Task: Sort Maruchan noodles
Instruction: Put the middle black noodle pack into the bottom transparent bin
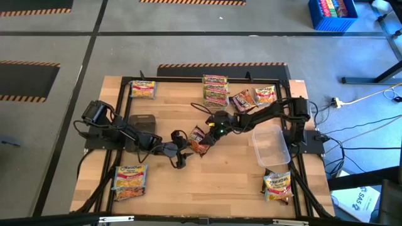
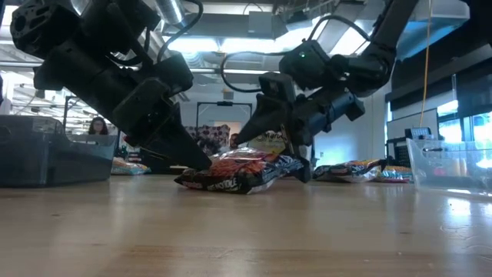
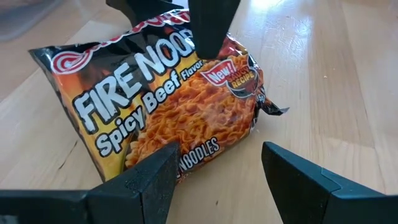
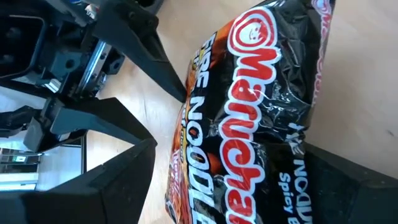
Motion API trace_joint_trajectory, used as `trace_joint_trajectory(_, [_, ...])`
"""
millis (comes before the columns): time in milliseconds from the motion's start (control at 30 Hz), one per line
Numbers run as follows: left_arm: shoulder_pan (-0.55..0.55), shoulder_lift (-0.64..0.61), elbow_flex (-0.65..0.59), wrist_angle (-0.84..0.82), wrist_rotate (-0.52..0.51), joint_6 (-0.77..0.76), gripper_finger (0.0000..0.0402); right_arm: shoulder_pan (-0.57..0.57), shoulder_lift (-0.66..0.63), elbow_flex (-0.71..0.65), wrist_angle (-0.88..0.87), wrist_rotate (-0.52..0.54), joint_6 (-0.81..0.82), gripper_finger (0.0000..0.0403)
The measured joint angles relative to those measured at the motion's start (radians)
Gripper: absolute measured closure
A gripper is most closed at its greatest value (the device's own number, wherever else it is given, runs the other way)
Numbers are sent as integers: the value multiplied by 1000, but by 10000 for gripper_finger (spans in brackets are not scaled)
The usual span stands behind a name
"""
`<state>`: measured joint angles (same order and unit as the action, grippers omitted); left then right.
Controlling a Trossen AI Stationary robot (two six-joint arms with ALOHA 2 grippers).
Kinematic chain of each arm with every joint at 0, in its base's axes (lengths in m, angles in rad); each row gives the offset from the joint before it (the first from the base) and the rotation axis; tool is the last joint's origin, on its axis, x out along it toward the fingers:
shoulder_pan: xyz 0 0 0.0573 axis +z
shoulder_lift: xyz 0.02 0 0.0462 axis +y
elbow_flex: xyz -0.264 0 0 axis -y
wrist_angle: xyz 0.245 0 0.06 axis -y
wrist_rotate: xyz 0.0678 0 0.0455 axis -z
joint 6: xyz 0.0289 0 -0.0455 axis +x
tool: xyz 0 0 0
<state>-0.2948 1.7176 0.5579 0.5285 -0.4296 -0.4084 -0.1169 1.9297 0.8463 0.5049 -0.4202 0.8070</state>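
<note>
Mid-worktop, I bring both hands, left hand [image 1: 183,152] and right hand [image 1: 210,127], open-fingered around one dark Fire noodle packet [image 1: 200,139]; handover, I judge.

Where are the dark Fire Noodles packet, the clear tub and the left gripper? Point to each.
Fire Noodles packet [image 3: 168,118]: left wrist view, middle of its printed front.
Clear tub [image 1: 271,145]: high view, its bare floor.
Left gripper [image 3: 217,171]: left wrist view, midway between its open fingertips.

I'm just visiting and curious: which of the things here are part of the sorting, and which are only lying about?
Part of the job:
- dark Fire Noodles packet between both arms
- packet stack
- loose packets
- corner packets
- clear tub, probably

Lying about:
- blue crate
- floor cables
</note>
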Motion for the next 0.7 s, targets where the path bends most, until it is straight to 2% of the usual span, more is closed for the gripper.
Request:
trace_joint_trajectory(100, [0,0,0,0,-6,0,175,9,0,0,-2,6,-1,79])
trace_joint_trajectory(200, [0,0,-1,6,-7,0,175,21,0,0,-1,24,-11,100])
trace_joint_trajectory(567, [4,0,-1,42,-6,-9,175,21,0,0,3,41,-91,231])
trace_joint_trajectory(700, [5,-49,-1,50,25,-34,175,21,-3,0,5,38,-147,270])
